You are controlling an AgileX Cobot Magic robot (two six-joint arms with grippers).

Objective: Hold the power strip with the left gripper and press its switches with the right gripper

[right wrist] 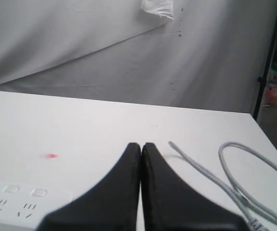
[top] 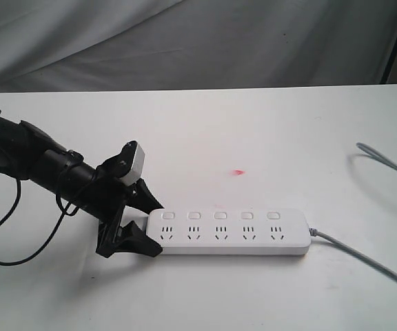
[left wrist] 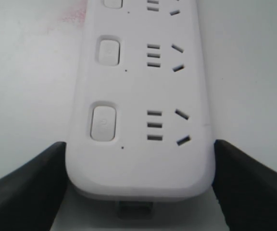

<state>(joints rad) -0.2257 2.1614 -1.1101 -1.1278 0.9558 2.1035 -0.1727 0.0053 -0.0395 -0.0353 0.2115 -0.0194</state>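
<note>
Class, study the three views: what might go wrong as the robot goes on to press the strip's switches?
1. The left tool flanks only one rounded end of the power strip, and a firm pinch isn't evident. A press on the far switches might pivot or slide it.
2. The grey cord loops beside the shut right tool and may snag it.

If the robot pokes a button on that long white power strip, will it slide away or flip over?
It probably won't flip: the power strip lies flat and low on the table. It looks smooth and stiff, so it could slide, but the left hand grips its end, which should steady it. Its grey cord looks bendy.
</note>
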